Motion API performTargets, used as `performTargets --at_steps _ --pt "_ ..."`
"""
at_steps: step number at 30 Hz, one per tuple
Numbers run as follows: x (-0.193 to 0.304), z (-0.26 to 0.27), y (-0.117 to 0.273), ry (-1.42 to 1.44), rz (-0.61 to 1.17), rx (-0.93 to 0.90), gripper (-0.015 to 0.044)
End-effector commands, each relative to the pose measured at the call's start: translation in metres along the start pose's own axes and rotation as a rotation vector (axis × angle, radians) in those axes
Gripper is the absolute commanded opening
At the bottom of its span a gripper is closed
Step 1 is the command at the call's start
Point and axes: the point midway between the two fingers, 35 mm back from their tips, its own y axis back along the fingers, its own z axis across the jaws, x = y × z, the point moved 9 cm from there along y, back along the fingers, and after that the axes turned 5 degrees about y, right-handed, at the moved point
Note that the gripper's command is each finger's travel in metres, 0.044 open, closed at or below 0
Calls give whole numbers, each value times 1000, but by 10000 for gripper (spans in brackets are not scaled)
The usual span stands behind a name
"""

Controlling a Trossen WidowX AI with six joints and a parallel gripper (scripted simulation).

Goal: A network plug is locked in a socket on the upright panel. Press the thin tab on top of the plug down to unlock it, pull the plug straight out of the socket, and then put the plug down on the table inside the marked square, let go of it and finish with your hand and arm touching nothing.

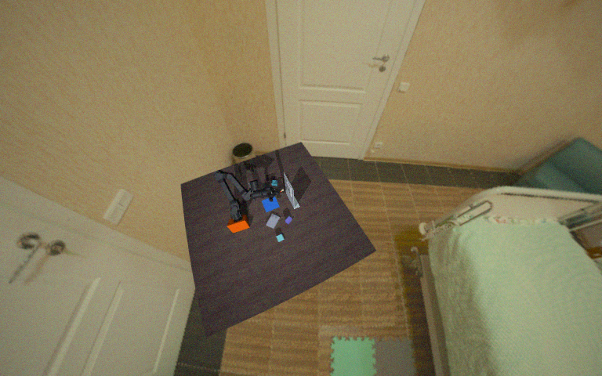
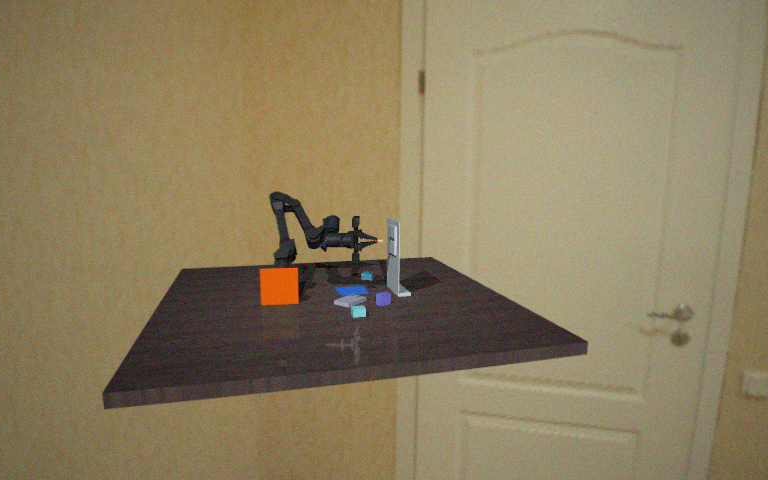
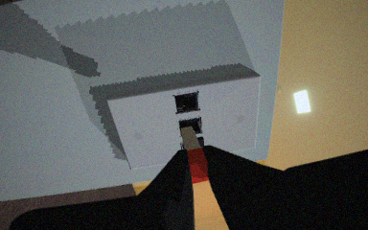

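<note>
My gripper [image 1: 280,191] [image 2: 375,240] [image 3: 195,155] is shut on the small plug [image 2: 380,240] [image 3: 199,168], whose red part shows between the fingertips and whose beige part points at the panel. The upright grey panel [image 1: 290,192] [image 2: 393,270] [image 3: 29,125] carries a pale socket block [image 3: 149,122] with dark openings [image 3: 187,103]. In the exterior view a gap shows between the plug and the panel, so the plug is out of the socket, high above the table [image 1: 257,269] [image 2: 227,339]. The flat blue square [image 1: 270,204] [image 2: 352,290] lies on the table, below and nearer than the gripper. The tab's state is too small to tell.
A grey flat block [image 1: 272,220] [image 2: 350,300], a purple cube [image 1: 288,219] [image 2: 383,299] and a cyan block [image 1: 280,237] [image 2: 358,311] lie near the square. A teal block [image 1: 273,182] [image 2: 367,275] is behind it. An orange box [image 1: 238,225] [image 2: 279,286] stands to the left.
</note>
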Motion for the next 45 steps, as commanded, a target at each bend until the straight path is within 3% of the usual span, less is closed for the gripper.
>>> performTargets --at_steps 1,32,45 --pt "1 0 2 4 -2 -2 0" --pt "5 0 17 4 -2 -2 0" --pt "8 -24 20 3 0 -1 0"
